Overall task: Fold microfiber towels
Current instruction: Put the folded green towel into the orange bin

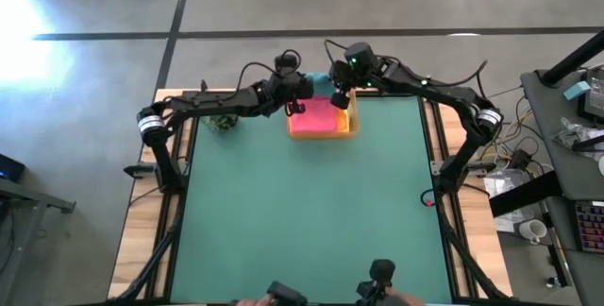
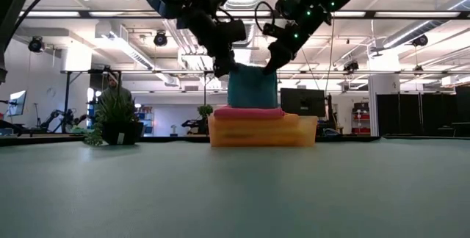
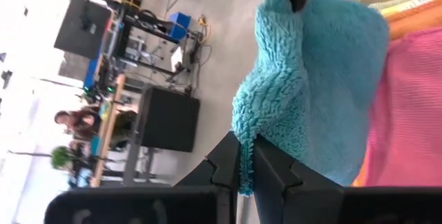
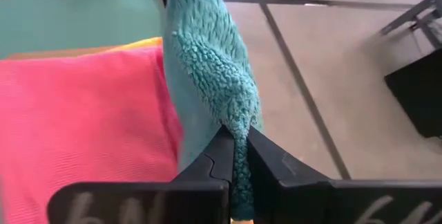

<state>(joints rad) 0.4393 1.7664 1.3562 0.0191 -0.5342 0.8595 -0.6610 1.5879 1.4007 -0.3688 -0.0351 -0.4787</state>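
Observation:
A teal towel [image 2: 252, 89] hangs between my two grippers above the stack in the tan tray [image 2: 262, 130] at the table's far edge. The pink towel [image 1: 317, 118] lies on top of the stack, with orange and yellow towels under it [image 2: 253, 129]. My left gripper [image 3: 246, 163] is shut on one upper corner of the teal towel, my right gripper [image 4: 235, 156] on the other. The olive towel does not show. My left gripper pinches the teal towel's upper corner [image 3: 247, 135] between its two fingers, coming from above. The towel hangs below it, its lower part behind the pink towel. My right gripper pinches the other upper corner [image 4: 233, 128] between its two fingers, from above. The cloth hangs below, bunched at the pinch.
A small green plant ball [image 1: 223, 123] sits at the far left of the green mat [image 1: 311, 221]. The mat's near part lies bare. A person [image 2: 114, 106] shows in the room beyond the table.

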